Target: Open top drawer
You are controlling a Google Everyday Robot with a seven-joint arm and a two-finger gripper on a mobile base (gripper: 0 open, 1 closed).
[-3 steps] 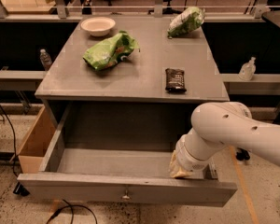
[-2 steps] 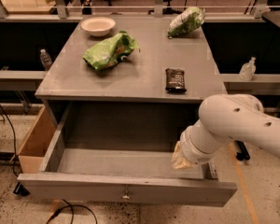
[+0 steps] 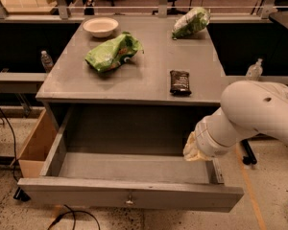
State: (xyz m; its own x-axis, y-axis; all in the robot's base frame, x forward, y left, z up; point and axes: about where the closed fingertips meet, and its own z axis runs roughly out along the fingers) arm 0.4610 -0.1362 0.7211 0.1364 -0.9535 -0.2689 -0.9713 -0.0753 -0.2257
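The top drawer point(image 3: 134, 167) stood pulled well out toward the near side, its grey inside bare and the small round knob point(image 3: 129, 200) at the middle of the front panel. Its front edge lay in the same place as a second before, so the drawer had not moved further.

The change was in the arm point(image 3: 252, 111). It had swung a little to the right and lifted, and the gripper point(image 3: 196, 150) had risen from low inside the drawer's near right corner to just above the right side wall. Its grip could not be made out.

On the table top point(image 3: 149, 75) nothing had shifted. The pale bowl point(image 3: 101, 27) sat at the far left, the crumpled green bag point(image 3: 113, 52) just near of it, a second green bag point(image 3: 191, 22) at the far right and the dark packet point(image 3: 180, 82) close to the near right edge.
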